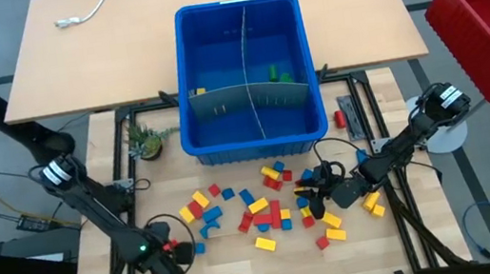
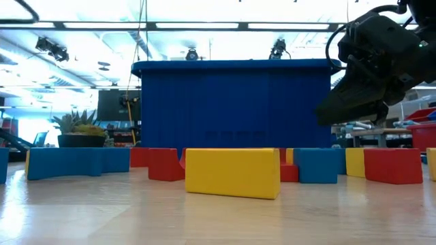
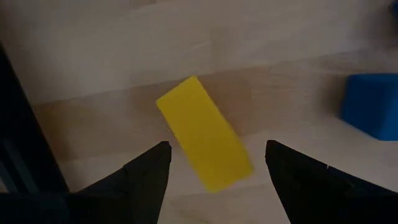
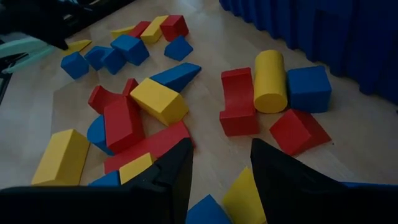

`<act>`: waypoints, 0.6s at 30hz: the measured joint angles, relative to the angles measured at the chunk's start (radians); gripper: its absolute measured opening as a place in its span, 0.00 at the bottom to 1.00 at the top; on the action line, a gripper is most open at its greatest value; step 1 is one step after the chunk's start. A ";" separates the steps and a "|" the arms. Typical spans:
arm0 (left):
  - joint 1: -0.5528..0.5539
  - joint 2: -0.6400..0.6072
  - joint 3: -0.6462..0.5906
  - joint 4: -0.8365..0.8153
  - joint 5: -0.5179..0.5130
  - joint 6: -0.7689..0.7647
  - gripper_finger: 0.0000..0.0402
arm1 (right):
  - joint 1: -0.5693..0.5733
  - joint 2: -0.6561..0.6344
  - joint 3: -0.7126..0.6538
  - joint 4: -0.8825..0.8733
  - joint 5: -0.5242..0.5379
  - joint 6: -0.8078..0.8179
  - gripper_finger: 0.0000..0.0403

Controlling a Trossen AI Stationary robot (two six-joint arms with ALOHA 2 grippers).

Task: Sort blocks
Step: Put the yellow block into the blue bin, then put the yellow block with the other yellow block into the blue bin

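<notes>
At the table's (image 1: 242, 253) near-left corner, left pincer (image 3: 214, 163) gaped wide over a yellow block (image 3: 203, 133) (lined up for grabbing); right pincer (image 4: 219, 163) hovered half-open, empty, above scattered blocks (image 1: 269, 206).

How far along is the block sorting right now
Barely started. A few green blocks sit in the blue bin; dozens of red, yellow and blue blocks remain scattered on the table. Nothing is gripped: the left gripper is open above a yellow block, and the right gripper hovers empty over the pile.
</notes>
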 joint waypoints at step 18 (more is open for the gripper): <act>-0.004 0.116 0.002 0.101 -0.048 0.005 0.47 | -0.001 0.000 0.000 0.003 0.000 0.000 0.37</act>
